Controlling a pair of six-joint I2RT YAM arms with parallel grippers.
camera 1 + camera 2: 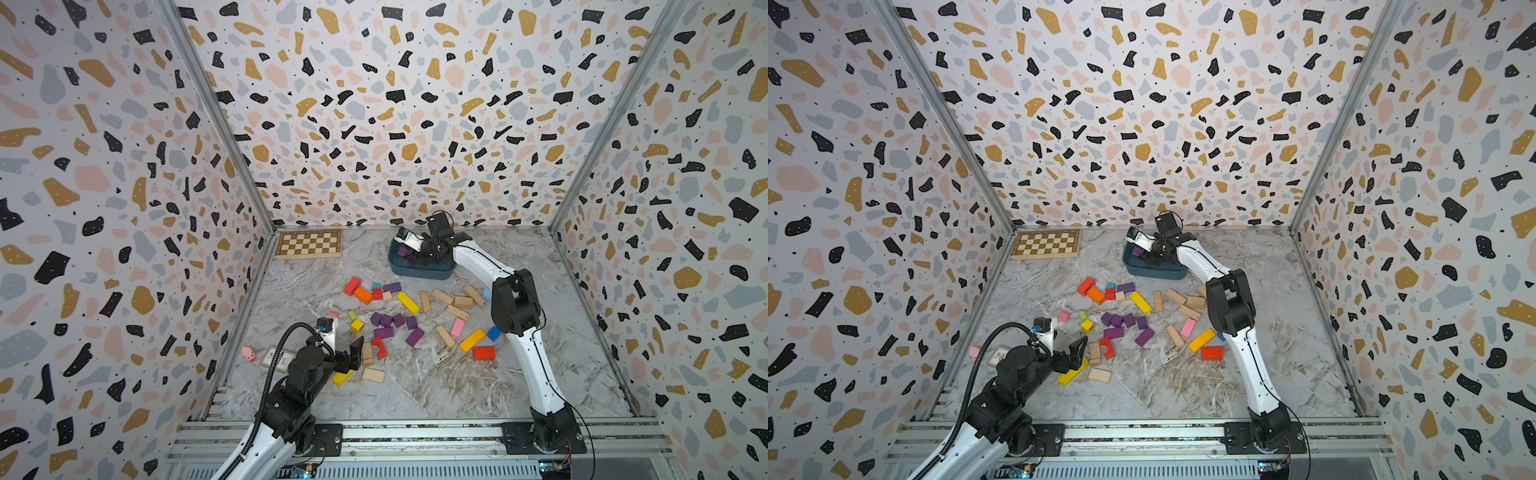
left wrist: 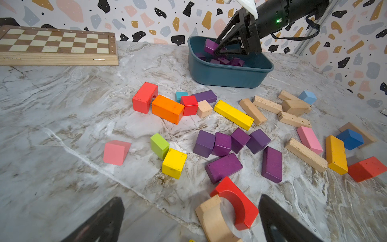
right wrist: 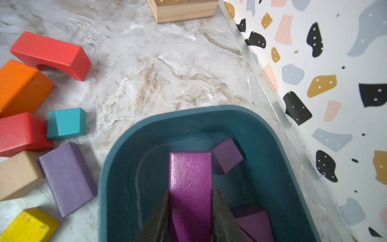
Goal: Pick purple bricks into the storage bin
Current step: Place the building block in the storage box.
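A lab robot cell; terrazzo-print panels [image 1: 374, 104] in aluminium framing [image 1: 216, 112] wall in a marble-look surface [image 1: 415, 386]; left arm [image 1: 299, 374] and right arm [image 1: 536, 365] bolt to a front rail [image 1: 415, 432].

The left arm [image 1: 262, 453] and right arm [image 1: 535, 365] have white shells and black joints, above black plates [image 1: 509, 436] on the silver aluminium rail [image 1: 415, 434]. A black corrugated hose [image 1: 277, 353] lines the left.

Matt purple bricks [image 2: 224, 167], plastic storage bin [image 2: 226, 77]
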